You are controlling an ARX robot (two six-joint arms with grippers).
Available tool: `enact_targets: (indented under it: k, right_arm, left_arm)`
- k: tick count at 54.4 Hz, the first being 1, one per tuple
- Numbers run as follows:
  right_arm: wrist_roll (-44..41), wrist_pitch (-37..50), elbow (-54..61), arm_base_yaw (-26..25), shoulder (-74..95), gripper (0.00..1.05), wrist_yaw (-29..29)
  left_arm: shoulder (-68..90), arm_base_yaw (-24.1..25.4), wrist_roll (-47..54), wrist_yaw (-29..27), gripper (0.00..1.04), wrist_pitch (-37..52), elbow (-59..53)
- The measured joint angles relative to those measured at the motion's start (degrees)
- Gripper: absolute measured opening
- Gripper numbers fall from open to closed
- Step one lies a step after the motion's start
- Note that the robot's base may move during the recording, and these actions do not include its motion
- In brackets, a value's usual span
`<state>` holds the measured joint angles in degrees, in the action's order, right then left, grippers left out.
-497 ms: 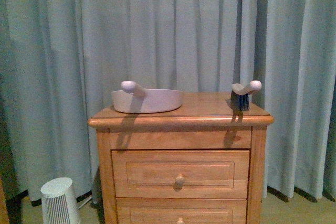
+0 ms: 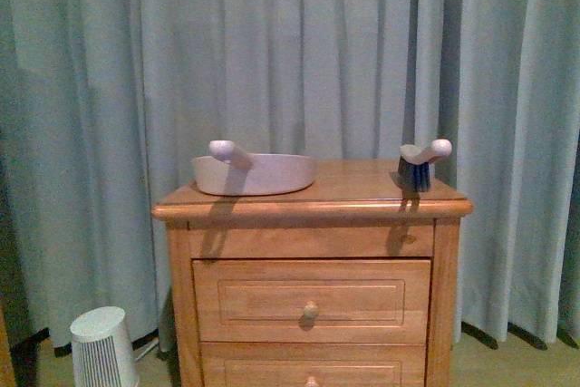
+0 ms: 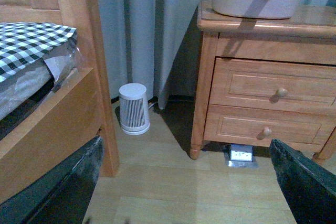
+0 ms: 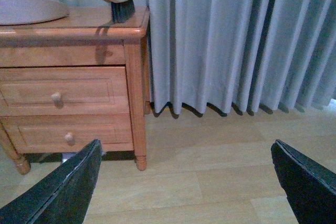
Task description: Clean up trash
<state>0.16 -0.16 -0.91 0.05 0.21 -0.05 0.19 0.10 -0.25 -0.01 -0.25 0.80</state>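
Note:
The trash is out of view in every frame. My left gripper (image 3: 184,195) hangs open over bare wooden floor between a bed frame (image 3: 58,114) and a wooden nightstand (image 3: 262,77), with nothing between its dark fingers (image 3: 65,184). Over the floor to the right of the nightstand (image 4: 73,66), near the curtain, my right gripper (image 4: 184,195) is open too and holds nothing. Neither arm shows in the front view.
On the nightstand top (image 2: 313,198) lie a pale dustpan (image 2: 254,173) and a small hand brush (image 2: 419,168). A white ribbed cylinder (image 3: 133,108) stands on the floor by the curtain (image 2: 299,52). A floor socket (image 3: 241,155) sits under the nightstand. Checkered bedding (image 3: 29,43) covers the bed.

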Motion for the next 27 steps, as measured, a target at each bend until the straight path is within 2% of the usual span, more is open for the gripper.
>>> enact_targets:
  k: [27]
  right_arm:
    - [0.00,0.00,0.00,0.00,0.00,0.97,0.00]
  left_arm:
    - [0.00,0.00,0.00,0.00,0.97,0.00,0.00]
